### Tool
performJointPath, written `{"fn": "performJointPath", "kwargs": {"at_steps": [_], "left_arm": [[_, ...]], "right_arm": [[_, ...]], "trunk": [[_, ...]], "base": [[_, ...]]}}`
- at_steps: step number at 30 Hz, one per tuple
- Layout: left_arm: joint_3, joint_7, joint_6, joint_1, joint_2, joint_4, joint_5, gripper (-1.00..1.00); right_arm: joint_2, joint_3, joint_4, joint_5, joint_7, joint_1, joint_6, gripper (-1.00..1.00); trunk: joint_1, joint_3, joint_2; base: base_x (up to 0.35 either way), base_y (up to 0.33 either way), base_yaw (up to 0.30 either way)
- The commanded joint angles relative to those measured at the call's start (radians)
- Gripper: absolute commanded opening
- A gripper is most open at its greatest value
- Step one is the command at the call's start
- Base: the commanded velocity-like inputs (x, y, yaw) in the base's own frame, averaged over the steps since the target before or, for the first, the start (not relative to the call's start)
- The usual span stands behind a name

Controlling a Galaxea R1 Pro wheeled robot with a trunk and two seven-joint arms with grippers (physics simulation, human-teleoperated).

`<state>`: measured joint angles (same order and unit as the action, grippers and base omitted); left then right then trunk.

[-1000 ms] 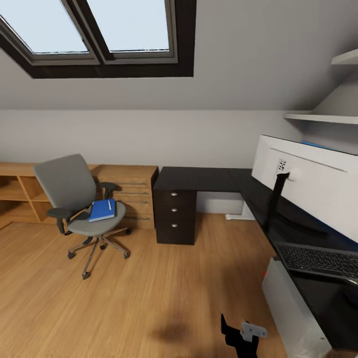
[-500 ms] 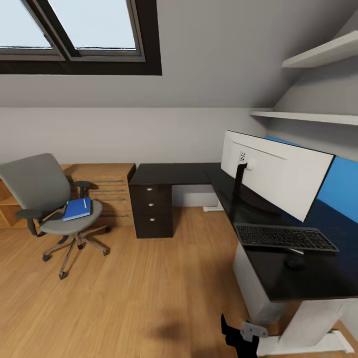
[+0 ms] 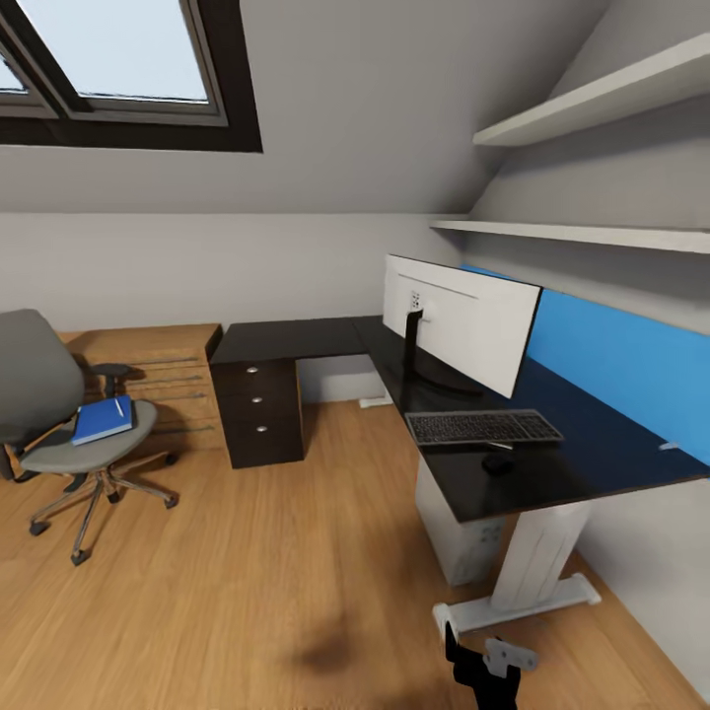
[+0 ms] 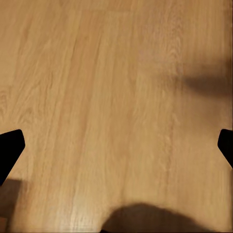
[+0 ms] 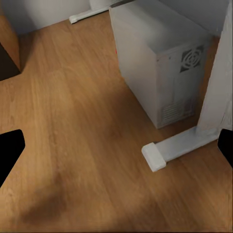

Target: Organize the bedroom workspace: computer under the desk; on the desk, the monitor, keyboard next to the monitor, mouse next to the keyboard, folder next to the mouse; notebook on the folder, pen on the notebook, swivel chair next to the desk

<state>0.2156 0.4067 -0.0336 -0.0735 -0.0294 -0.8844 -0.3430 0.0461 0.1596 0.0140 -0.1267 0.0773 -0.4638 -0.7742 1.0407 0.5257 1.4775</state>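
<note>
- Under the black surface (image 3: 552, 473), the computer (image 5: 160, 68) is half hidden.
- Swivel chair (image 3: 59, 434) is cut off, carrying the folder (image 3: 102, 419).
- Both arms' fingers spread wide, empty.

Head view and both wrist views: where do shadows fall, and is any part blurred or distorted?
Head view: a soft dark shadow on the wooden floor; straight lines lean toward the edges, wide-angle. Left wrist view: floor grain slightly soft, with shadow patches. Right wrist view: the computer is blurred in places, and a blurred shadow lies on the floor.
</note>
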Motion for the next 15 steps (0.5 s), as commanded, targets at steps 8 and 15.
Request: {"fn": "performJointPath", "kwargs": {"at_steps": [8, 15], "left_arm": [[0.006, 0.007, -0.01, 0.0, -0.001, -0.002, -0.008, 1.0], [0.007, 0.008, -0.012, 0.0, -0.001, -0.002, -0.007, 1.0]], "right_arm": [[-0.002, 0.003, 0.002, -0.013, 0.004, -0.001, -0.004, 1.0], [-0.003, 0.003, 0.003, -0.013, 0.002, -0.001, -0.003, 1.0]], "trunk": [[-0.008, -0.006, -0.013], [-0.035, -0.028, -0.062]], "base": [[-0.085, 0.0, -0.177], [-0.004, 0.0, -0.01]]}}
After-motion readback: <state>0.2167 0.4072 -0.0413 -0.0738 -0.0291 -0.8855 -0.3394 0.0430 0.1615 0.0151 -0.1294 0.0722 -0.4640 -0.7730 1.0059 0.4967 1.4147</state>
